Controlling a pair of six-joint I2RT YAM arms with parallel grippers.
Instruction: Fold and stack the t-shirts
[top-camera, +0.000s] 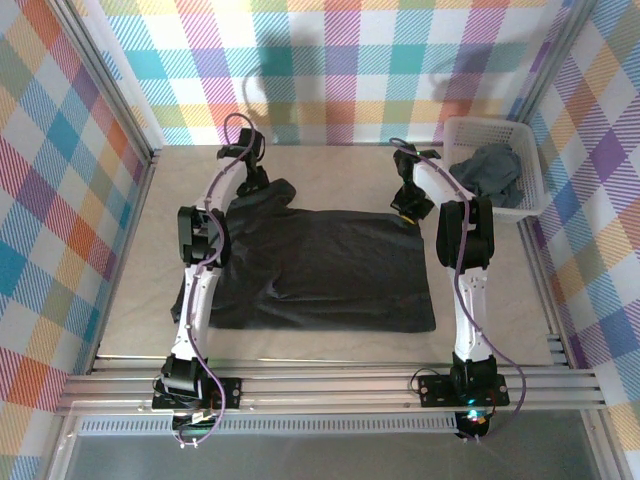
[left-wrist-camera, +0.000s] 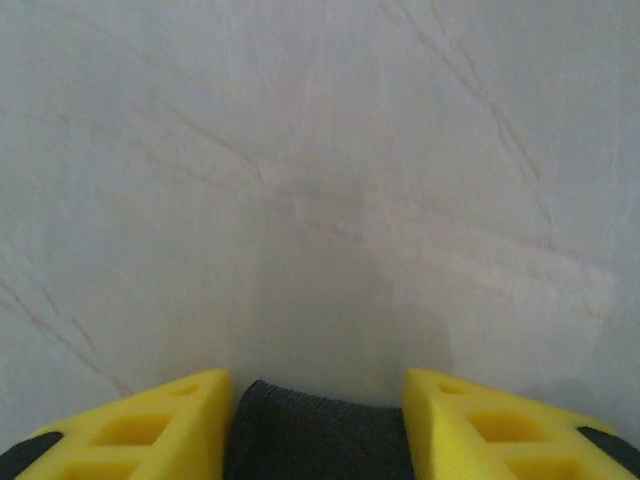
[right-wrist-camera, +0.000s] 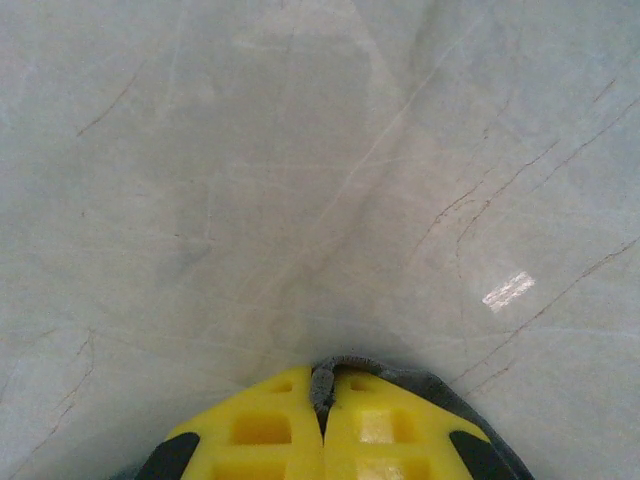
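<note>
Plaid walls (top-camera: 380, 60) close in a pale, veined table (top-camera: 330, 160), and a black shirt (top-camera: 330, 265) lies spread flat across its middle, the near edge smooth and the far left corner rumpled. At that rumpled corner sits the left gripper (top-camera: 255, 180). Its wrist view shows the yellow fingers (left-wrist-camera: 170, 425) set apart, with a wad of dark cloth (left-wrist-camera: 320, 440) filling the gap from one to the other, so it seems about to be pinched there, though the contact is cut off at the bottom edge. The right gripper (top-camera: 405, 205) is at the far right corner; its fingers (right-wrist-camera: 260, 430) are pressed together with a thin hem of the shirt (right-wrist-camera: 420, 380) caught in the seam between them. A white basket (top-camera: 480, 122) stands at the far right of the table, well apart from the spread shirt, with crumpled grey shirts (top-camera: 490, 170) inside.
</note>
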